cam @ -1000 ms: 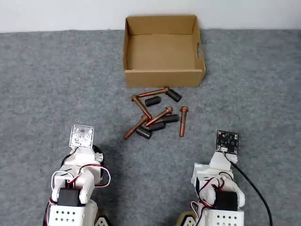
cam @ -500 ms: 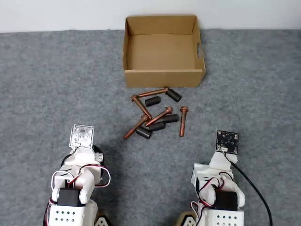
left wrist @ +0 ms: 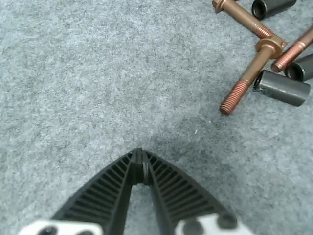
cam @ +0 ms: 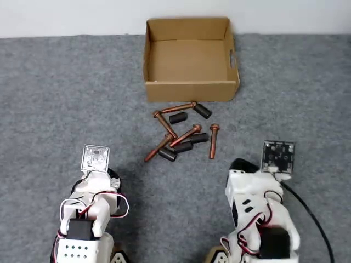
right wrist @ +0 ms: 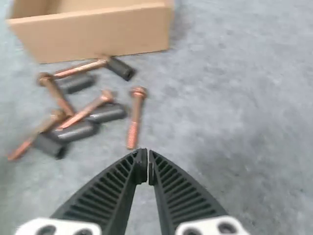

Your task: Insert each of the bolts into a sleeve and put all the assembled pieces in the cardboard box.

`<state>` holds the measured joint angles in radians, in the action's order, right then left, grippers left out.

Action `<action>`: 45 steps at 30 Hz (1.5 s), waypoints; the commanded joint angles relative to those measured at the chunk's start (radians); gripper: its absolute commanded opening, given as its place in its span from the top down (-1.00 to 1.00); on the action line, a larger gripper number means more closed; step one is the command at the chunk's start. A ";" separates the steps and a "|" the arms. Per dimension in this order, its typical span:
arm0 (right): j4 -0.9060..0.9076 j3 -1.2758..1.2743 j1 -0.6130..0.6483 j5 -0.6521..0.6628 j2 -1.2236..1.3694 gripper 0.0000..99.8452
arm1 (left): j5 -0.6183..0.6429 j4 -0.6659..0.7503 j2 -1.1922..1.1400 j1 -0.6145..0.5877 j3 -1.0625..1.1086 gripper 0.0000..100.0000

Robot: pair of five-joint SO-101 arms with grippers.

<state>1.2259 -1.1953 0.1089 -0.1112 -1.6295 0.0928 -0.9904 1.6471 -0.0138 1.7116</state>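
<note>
- An open brown cardboard box [cam: 189, 91] with a cut-out handle slot in one side wall sits on the grey carpeted table [cam: 66, 87], at twelve o'clock in the high view. Its inner floor shows as plain cardboard.
- At six o'clock from the box, close to its front wall, lies a loose cluster of five copper-coloured threaded metal bolts and five short black cylindrical sleeves. All lie flat on the carpet, each bolt bare and outside the sleeves.
- At the cluster's twelve o'clock one bolt [cam: 178, 107] lies crosswise, its head just beside a sleeve [cam: 202, 110] at one o'clock. A second sleeve [cam: 178, 117] lies just on the bolt's six o'clock side.
- At three o'clock a lone bolt [cam: 213, 141] lies a little apart from the rest, head toward the box.
- In the middle a slanted bolt [cam: 164, 124] meets another bolt [cam: 185, 135], and a fifth bolt [cam: 158, 148] stretches out toward seven o'clock.
- Among these three bolts lie a sleeve [cam: 198, 137], a sleeve [cam: 182, 147] and a sleeve [cam: 167, 154].
- The left gripper [left wrist: 141, 161] hangs over bare carpet, its black ribbed jaws pressed tight together with nothing between them. The left arm [cam: 90, 213] stands at seven o'clock from the cluster.
- The right gripper [right wrist: 145, 164] has its jaws closed tip to tip, gripping nothing, with the lone bolt just beyond the tips. The right arm [cam: 258, 213] stands at five o'clock from the cluster.
</note>
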 commanded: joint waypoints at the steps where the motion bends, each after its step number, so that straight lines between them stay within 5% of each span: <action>1: 0.025 0.224 0.054 0.012 0.268 0.98 | 0.002 -0.003 0.006 0.003 -0.021 0.99; 8: 0.035 0.500 0.174 0.051 0.771 0.98 | 0.002 -0.003 0.006 0.003 -0.021 0.99; 20: -0.104 0.667 0.367 0.560 1.322 0.98 | 0.002 -0.003 0.006 0.003 -0.021 0.99; 23: -0.120 0.727 0.403 0.562 1.437 0.96 | 0.002 -0.003 0.006 0.003 -0.021 0.99; 30: -0.042 0.931 0.447 0.565 1.661 0.53 | 0.002 -0.003 0.006 0.003 -0.021 0.99; 45: -0.038 1.185 0.529 0.557 1.962 0.53 | 0.002 -0.003 0.006 0.003 -0.021 0.99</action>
<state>1.1769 -0.0706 0.6306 0.4427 0.3145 0.0928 -0.9904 1.6471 -0.0138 1.7116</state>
